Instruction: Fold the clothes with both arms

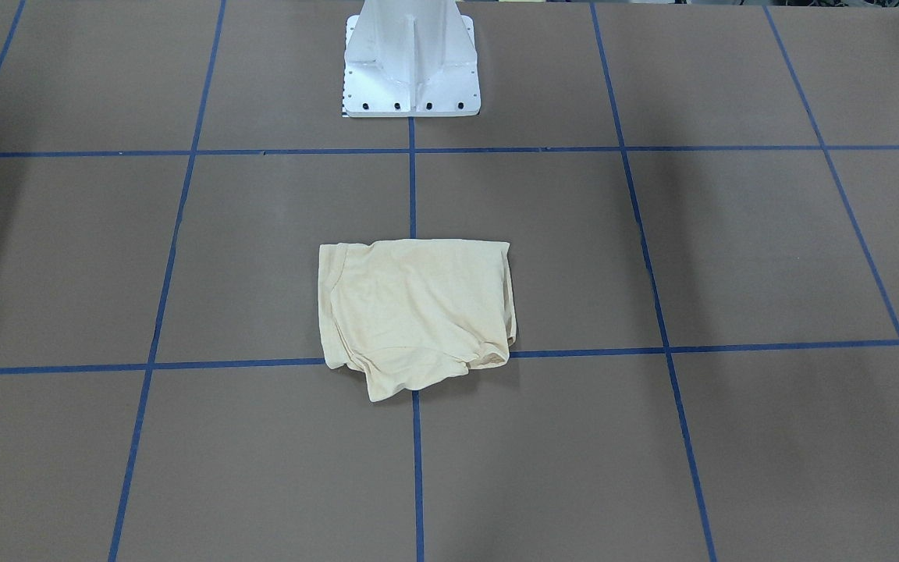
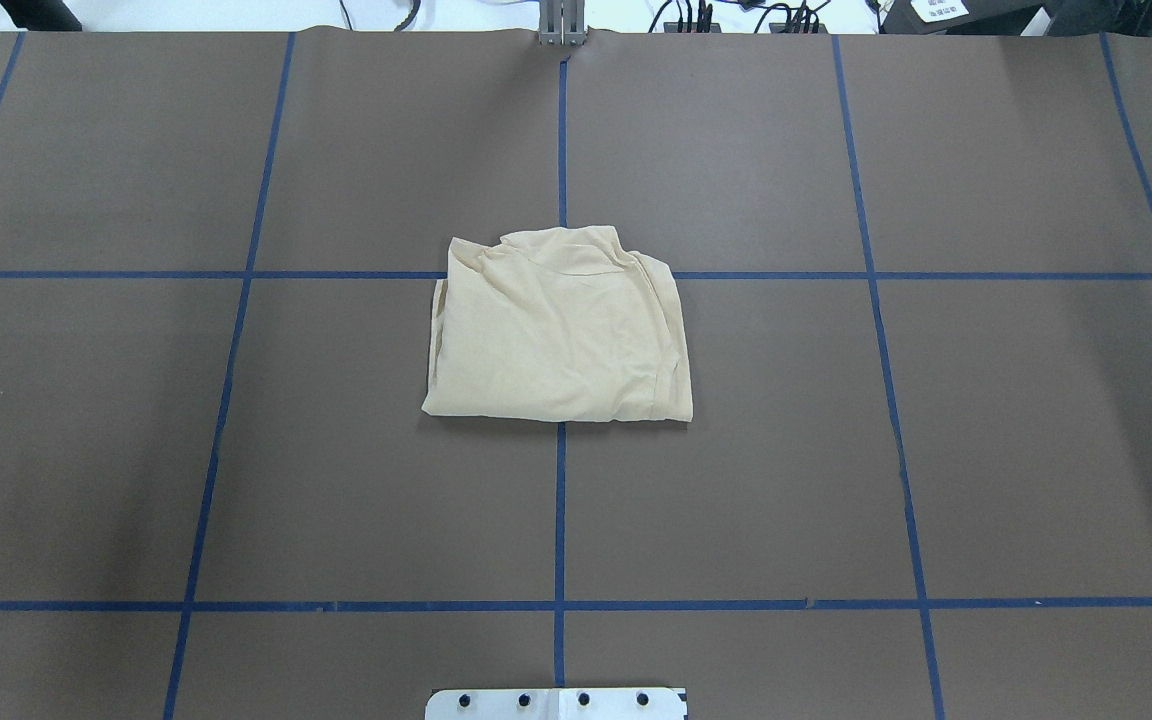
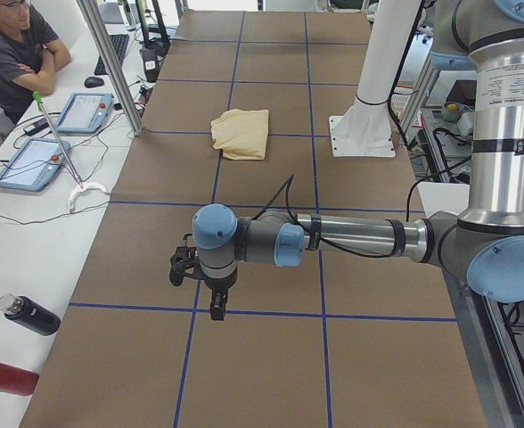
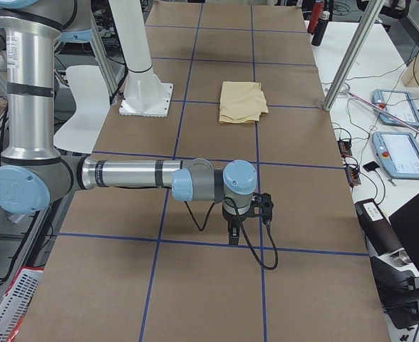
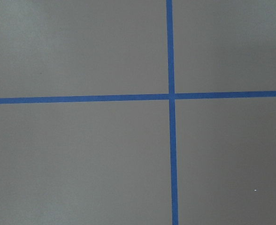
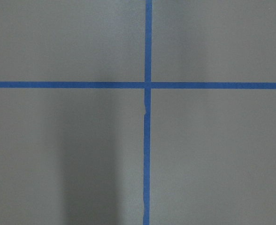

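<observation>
Blue tape lines (image 5: 171, 96) crossing on the bare brown surface (image 5: 81, 154) are all that either of my wrist cameras shows, so no cloth lies under me. In the side views my left fingers (image 3: 216, 308) and my right fingers (image 4: 232, 234) hang over opposite ends of the surface, well apart from the T-shirt (image 2: 561, 335). I cannot tell whether they are released or clenched, though nothing hangs from them.

The T-shirt lies in the middle as a compact, roughly rectangular bundle, print hidden, straddling the centre tape line. I judge the folding done or nearly so. The edge toward the operators bulges unevenly and could take a tidy.

Room is generous, with bare surface all round the bundle. The white pedestal base (image 1: 412, 78) stands apart from it on my side, and a metal post (image 3: 110, 67) stands at the operators' edge.
</observation>
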Robot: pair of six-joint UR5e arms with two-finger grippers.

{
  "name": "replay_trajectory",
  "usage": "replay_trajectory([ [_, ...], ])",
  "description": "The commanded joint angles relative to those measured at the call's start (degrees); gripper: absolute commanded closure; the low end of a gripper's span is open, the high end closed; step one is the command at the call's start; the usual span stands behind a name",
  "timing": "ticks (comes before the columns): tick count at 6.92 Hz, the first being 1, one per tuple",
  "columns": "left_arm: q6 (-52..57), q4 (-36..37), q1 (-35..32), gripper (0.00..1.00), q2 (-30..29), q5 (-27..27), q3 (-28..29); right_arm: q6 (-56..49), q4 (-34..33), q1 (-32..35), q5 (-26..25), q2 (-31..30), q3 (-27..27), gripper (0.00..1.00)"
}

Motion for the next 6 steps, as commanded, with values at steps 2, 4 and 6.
replay_trajectory([
  [2,0.1,-0.1,0.0,0.0,0.0,0.0,0.2,-0.1,0.0,0.0,-0.1,0.3,0.0,0.0],
  [4,0.1,-0.1,0.0,0.0,-0.4,0.0,0.2,0.0,0.0,0.0,0.0,0.5,0.0,0.0],
  [6,0.1,-0.1,0.0,0.0,-0.5,0.0,0.1,-0.1,0.0,0.0,0.2,0.5,0.4,0.0],
])
